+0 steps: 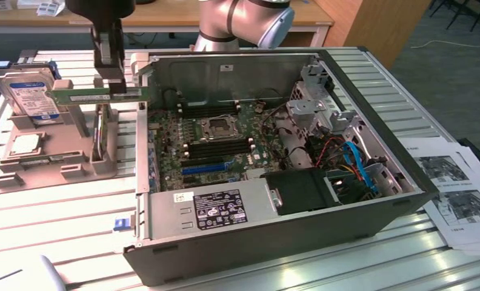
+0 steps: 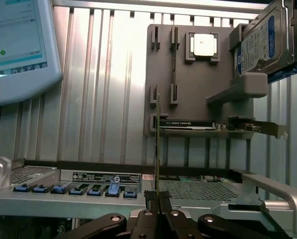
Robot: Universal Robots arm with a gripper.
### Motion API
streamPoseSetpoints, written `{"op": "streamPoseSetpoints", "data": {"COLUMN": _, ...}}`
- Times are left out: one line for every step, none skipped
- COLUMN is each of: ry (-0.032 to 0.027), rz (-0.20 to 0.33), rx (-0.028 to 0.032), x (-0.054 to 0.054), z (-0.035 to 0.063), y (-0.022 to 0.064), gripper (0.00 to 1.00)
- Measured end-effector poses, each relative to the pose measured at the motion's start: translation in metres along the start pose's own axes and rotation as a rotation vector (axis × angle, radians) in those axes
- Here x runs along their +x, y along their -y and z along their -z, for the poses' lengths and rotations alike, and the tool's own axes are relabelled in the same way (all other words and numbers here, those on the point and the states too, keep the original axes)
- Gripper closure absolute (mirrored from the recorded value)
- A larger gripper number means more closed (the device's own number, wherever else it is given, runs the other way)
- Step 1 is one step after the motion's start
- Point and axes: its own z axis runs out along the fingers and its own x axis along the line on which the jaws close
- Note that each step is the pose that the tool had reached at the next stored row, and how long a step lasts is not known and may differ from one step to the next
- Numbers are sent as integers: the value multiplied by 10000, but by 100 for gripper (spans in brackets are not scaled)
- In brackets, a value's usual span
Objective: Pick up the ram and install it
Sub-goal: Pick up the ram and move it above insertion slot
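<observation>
The ram (image 1: 85,96) is a thin green stick that I hold level in the air, just off the open computer case's (image 1: 305,233) wall on the exterior view's left and above the grey parts holder (image 1: 54,167). My gripper (image 1: 113,89) is shut on its top edge from above. In the wrist view the ram (image 2: 157,144) shows edge-on as a thin line rising from between the gripper's (image 2: 157,199) closed jaws. Inside the case lies the motherboard (image 1: 252,159), with long black memory slots (image 1: 217,147) on both sides of the processor socket (image 1: 219,126).
The grey holder carries a hard drive (image 1: 31,97), a processor chip (image 2: 204,46) and an expansion card (image 2: 208,124). A teach pendant (image 2: 16,45) lies on the slatted table. Printed sheets (image 1: 454,194) lie on the exterior view's right. A power supply (image 1: 216,209) and cables (image 1: 355,162) crowd the case.
</observation>
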Motion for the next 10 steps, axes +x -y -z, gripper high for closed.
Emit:
{"op": "streamPoseSetpoints", "data": {"ry": 0, "rz": 1, "rx": -7, "x": 1, "z": 2, "y": 31, "gripper": 88}}
{"op": "streamPoseSetpoints", "data": {"ry": 0, "rz": 0, "rx": -16, "x": 2, "z": 5, "y": 64, "gripper": 88}}
{"op": "streamPoseSetpoints", "data": {"ry": 0, "rz": -1, "rx": -27, "x": 4, "z": 7, "y": 98, "gripper": 88}}
{"op": "streamPoseSetpoints", "data": {"ry": 0, "rz": -2, "rx": -38, "x": 5, "z": 10, "y": 133, "gripper": 88}}
{"op": "streamPoseSetpoints", "data": {"ry": 0, "rz": -1, "rx": -50, "x": 7, "z": 13, "y": 169, "gripper": 88}}
{"op": "streamPoseSetpoints", "data": {"ry": 1, "rz": 0, "rx": -60, "x": 10, "z": 15, "y": 207, "gripper": 88}}
{"op": "streamPoseSetpoints", "data": {"ry": 2, "rz": -1, "rx": -71, "x": 12, "z": 17, "y": 244, "gripper": 88}}
{"op": "streamPoseSetpoints", "data": {"ry": 2, "rz": -3, "rx": -84, "x": 14, "z": 20, "y": 286, "gripper": 88}}
{"op": "streamPoseSetpoints", "data": {"ry": 2, "rz": -2, "rx": -93, "x": 16, "z": 22, "y": 323, "gripper": 88}}
{"op": "streamPoseSetpoints", "data": {"ry": 2, "rz": -2, "rx": -103, "x": 19, "z": 25, "y": 362, "gripper": 88}}
